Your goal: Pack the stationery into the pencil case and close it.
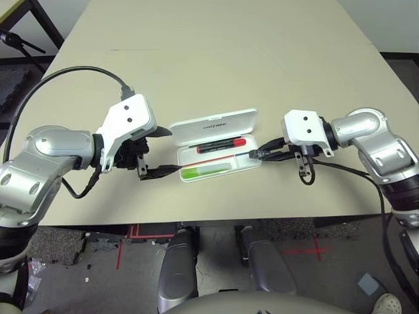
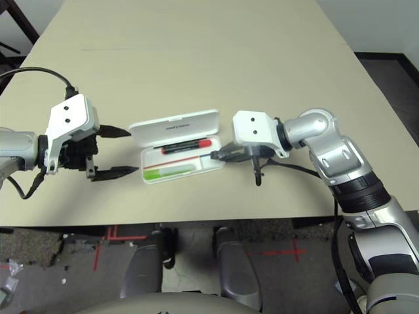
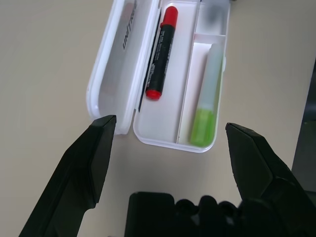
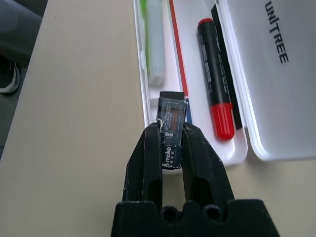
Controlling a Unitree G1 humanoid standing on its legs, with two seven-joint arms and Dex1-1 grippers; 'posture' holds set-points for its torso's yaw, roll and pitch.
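Stationery sits partly packed on the beige desk [image 1: 216, 59]: the white hard plastic rectangular pencil case [image 1: 219, 147] lies open near the desk's front edge, between the two arms, with its hinged lid [image 1: 215, 125] folded back flat away from the robot, dark lettering showing on its inner face. Inside the tray, the red marker with a black label [image 1: 221, 144] lies along the side nearest the lid. The lime-green flat highlighter stick [image 1: 205, 171] lies in the narrow front compartment, parallel to the marker, with a thin red line running between them.

The left end effector [image 1: 154, 152] hangs just beside the case's left end, its two black fingers spread wide with nothing between them. In the left wrist view, one fingertip [image 3: 101, 136] lines up with the lid's corner and the other stands off past the tray's front corner; neither can be seen to touch the case.

The right end effector [image 4: 170, 132] is clamped narrow on the tiny black-grey block [image 4: 171, 131], which stands upright between the fingertips with its printed label facing the wrist camera. It holds the block at the right end of the case, just over the tray's rim.
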